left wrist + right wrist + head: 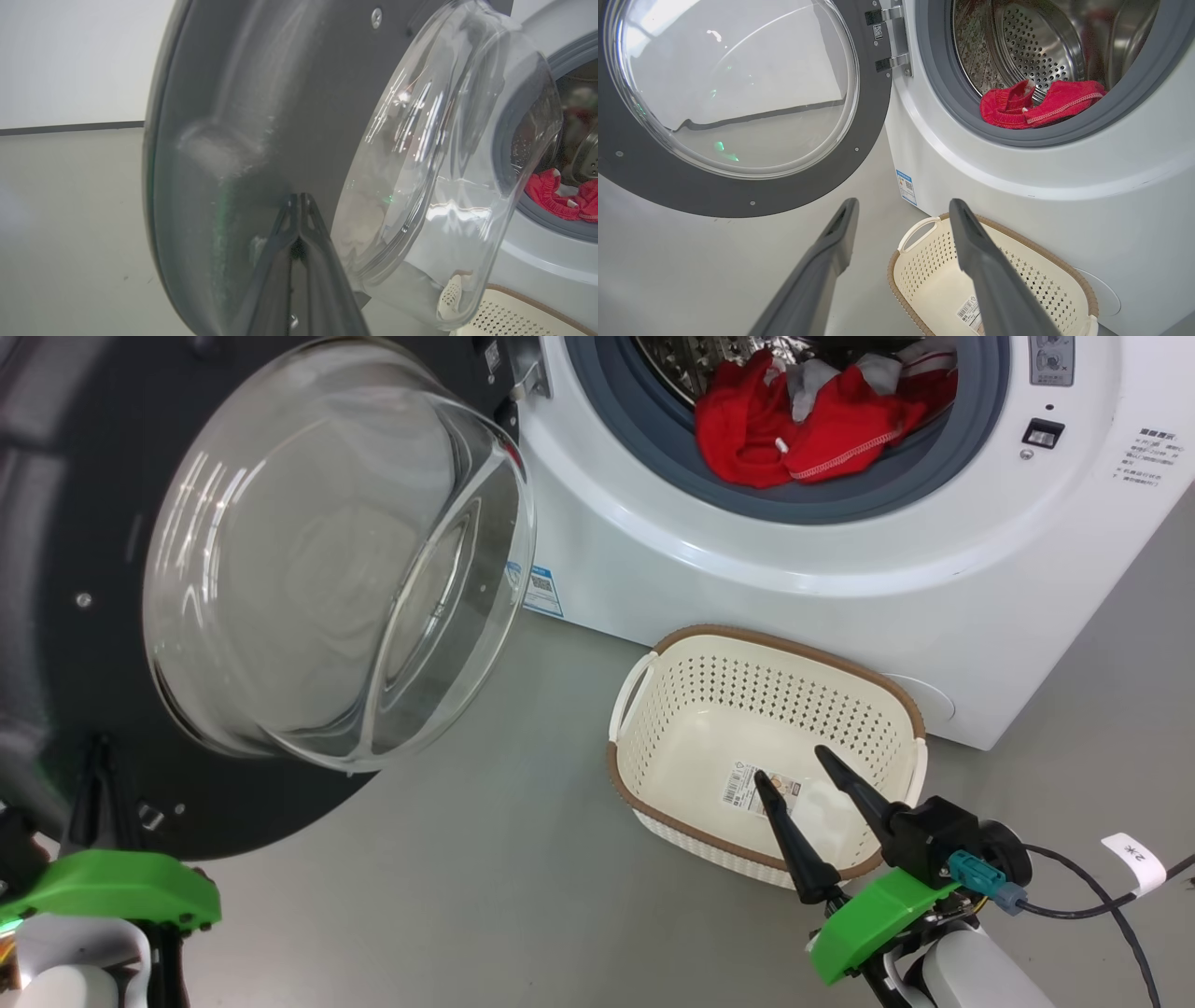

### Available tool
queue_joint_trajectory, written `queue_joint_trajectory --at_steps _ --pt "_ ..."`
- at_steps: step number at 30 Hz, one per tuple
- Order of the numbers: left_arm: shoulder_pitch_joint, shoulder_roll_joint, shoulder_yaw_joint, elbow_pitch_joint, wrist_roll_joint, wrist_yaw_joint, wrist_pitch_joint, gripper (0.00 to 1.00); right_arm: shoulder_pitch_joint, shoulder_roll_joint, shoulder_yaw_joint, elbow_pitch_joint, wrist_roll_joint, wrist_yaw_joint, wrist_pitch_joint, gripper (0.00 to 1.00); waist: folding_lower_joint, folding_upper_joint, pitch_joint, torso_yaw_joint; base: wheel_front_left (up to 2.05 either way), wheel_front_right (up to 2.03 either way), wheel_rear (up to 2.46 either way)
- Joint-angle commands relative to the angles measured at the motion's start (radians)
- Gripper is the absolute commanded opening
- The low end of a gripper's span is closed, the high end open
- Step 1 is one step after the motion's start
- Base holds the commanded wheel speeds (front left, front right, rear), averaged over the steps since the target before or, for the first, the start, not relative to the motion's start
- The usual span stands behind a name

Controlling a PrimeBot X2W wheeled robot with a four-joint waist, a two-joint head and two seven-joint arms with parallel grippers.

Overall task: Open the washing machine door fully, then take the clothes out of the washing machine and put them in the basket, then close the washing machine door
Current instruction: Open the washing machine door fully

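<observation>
The washing machine door [56, 569] stands swung open at the left, its clear glass bowl [336, 551] bulging toward me. My left gripper [93, 756] is shut, its tips [299, 201] against the door's black inner face [243, 116]. Red clothes [794, 429] with a white-grey piece lie at the mouth of the washing machine [747, 560], also in the right wrist view as red clothes [1036, 105]. The cream basket [794, 649] sits on the floor before the machine, a paper sticker on its bottom. My right gripper [790, 763] hangs open over the basket's near rim [896, 275], holding nothing.
Grey floor [504, 859] spreads between the door and the basket. A black cable with a white tag [1134, 859] trails off my right wrist. The perforated steel drum [1031, 42] and grey rubber ring [934, 79] frame the clothes. A pale wall [70, 56] rises behind the door.
</observation>
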Motion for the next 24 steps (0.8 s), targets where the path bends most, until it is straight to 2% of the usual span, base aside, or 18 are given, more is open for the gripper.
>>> queue_joint_trajectory --at_steps 1,8,24 --pt "-0.049 0.052 0.050 -0.008 -0.008 0.006 -0.012 0.00 -0.022 0.007 0.015 -0.025 -0.014 0.006 -0.009 1.00 0.0000 -0.0001 0.003 0.000 0.00 0.00 0.00" --pt "-0.085 0.063 0.063 0.055 -0.009 0.011 -0.047 0.00 -0.023 0.007 0.015 -0.026 -0.023 0.006 -0.009 1.00 0.0000 -0.0001 0.008 -0.004 0.00 0.00 0.00" --pt "-0.160 0.110 0.096 0.267 -0.032 -0.041 -0.110 0.00 -0.011 0.007 0.014 -0.031 -0.020 0.006 -0.004 1.00 0.0000 -0.0001 -0.006 -0.033 0.00 0.00 0.00"
